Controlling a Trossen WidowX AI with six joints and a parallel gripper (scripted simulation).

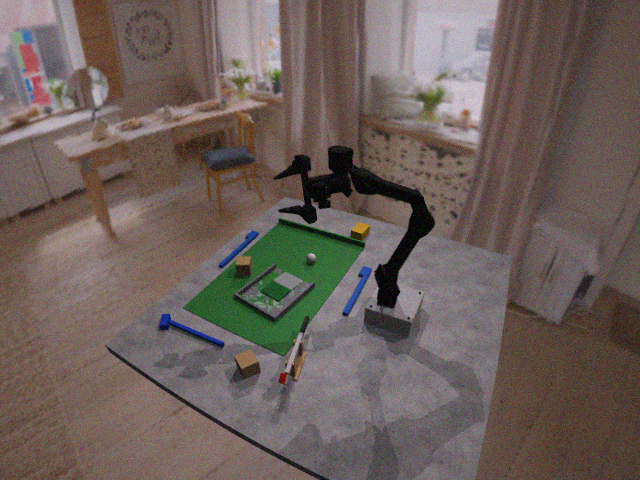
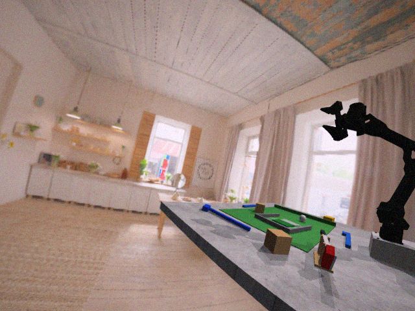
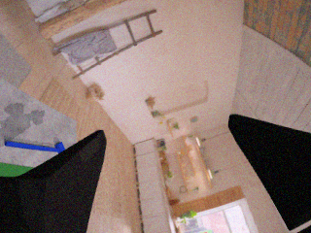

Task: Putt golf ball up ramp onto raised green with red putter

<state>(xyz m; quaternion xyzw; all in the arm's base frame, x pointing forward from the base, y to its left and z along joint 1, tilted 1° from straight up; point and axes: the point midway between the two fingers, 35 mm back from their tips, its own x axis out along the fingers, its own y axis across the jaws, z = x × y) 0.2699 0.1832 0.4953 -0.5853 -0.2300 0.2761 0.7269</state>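
The red putter (image 1: 293,357) (image 2: 328,256) has a red head, a pale shaft and a dark grip. It leans on a small wooden stand (image 1: 299,366) at the mat's near corner. The white golf ball (image 1: 310,258) (image 2: 302,218) rests on the green mat (image 1: 217,304) (image 2: 303,241). The pale ramp (image 1: 289,280) faces the ball and adjoins the raised green (image 1: 275,290), with a grey wall (image 1: 254,308) around the sides. My gripper (image 1: 277,194) (image 2: 322,117) (image 3: 168,128) is open and empty, high above the mat's far end, well away from the putter.
Blue putters lie left of the mat (image 1: 238,249), right of it (image 1: 356,291) and near the front left (image 1: 193,333) (image 3: 31,146). One wooden block (image 1: 243,266) is on the mat, another (image 1: 247,363) (image 2: 277,241) near the putter. A yellow block (image 1: 360,230) is behind the mat's end rail (image 1: 320,232).
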